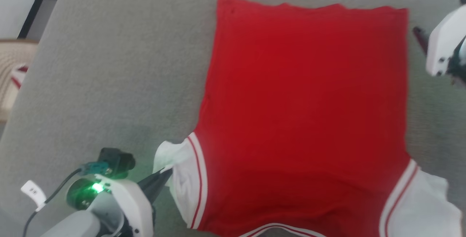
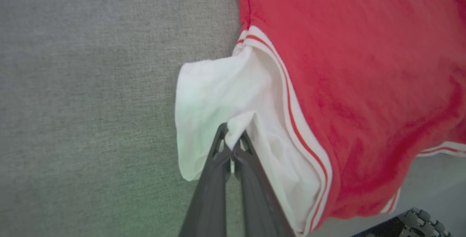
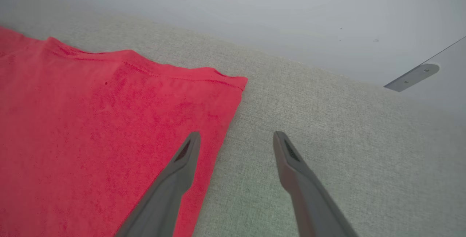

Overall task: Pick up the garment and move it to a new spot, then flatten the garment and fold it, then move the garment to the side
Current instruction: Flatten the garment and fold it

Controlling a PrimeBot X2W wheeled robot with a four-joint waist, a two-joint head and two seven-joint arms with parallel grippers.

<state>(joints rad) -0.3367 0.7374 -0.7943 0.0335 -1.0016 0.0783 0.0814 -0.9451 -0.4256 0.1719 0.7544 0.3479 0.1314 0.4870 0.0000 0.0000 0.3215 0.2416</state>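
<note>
The garment (image 1: 305, 113) lies spread on the grey cushion, plain red side up, hem at the far end and white sleeves toward me. No lettering shows. My left gripper (image 1: 165, 173) is shut on a pinch of the left white sleeve (image 2: 214, 95); in the left wrist view its tips (image 2: 232, 140) hold a small fold of white cloth. My right gripper (image 3: 236, 138) stands open above the garment's far right corner (image 3: 233, 82), one finger over the red cloth, the other over bare cushion. Its white wrist housing (image 1: 446, 44) shows at the right edge of the head view.
The grey fabric cushion (image 1: 116, 84) stretches wide to the garment's left. A pale wall (image 3: 255, 11) rises behind the cushion's far edge. A woven basket (image 1: 14, 73) stands off the cushion at the far left.
</note>
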